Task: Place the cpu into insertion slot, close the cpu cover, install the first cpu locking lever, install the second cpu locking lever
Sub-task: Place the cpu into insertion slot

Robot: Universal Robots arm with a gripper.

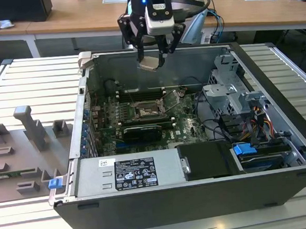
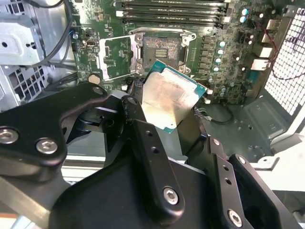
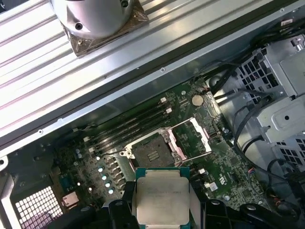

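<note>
In the exterior view my gripper [image 1: 150, 60] hangs above the open computer case, shut on the cpu [image 1: 149, 64], a flat silvery-beige square chip held tilted. Both wrist views show the cpu [image 2: 167, 98] [image 3: 162, 198] pinched at its edges between the black fingers [image 2: 135, 114]. The insertion slot [image 1: 146, 111] [image 2: 159, 47] [image 3: 149, 153] lies bare on the green board well below the chip. Its cpu cover [image 1: 174, 98] [image 2: 116, 57] [image 3: 191, 137], a thin metal frame, stands swung open beside the socket.
Memory slots [image 1: 141, 93] run behind the socket and a black card [image 1: 141, 132] lies in front of it. A power supply [image 1: 128, 172] fills the case's near side. A drive cage with cables [image 1: 230, 90] stands at the exterior view's right. A grey fixture plate [image 1: 23, 151] lies outside the case.
</note>
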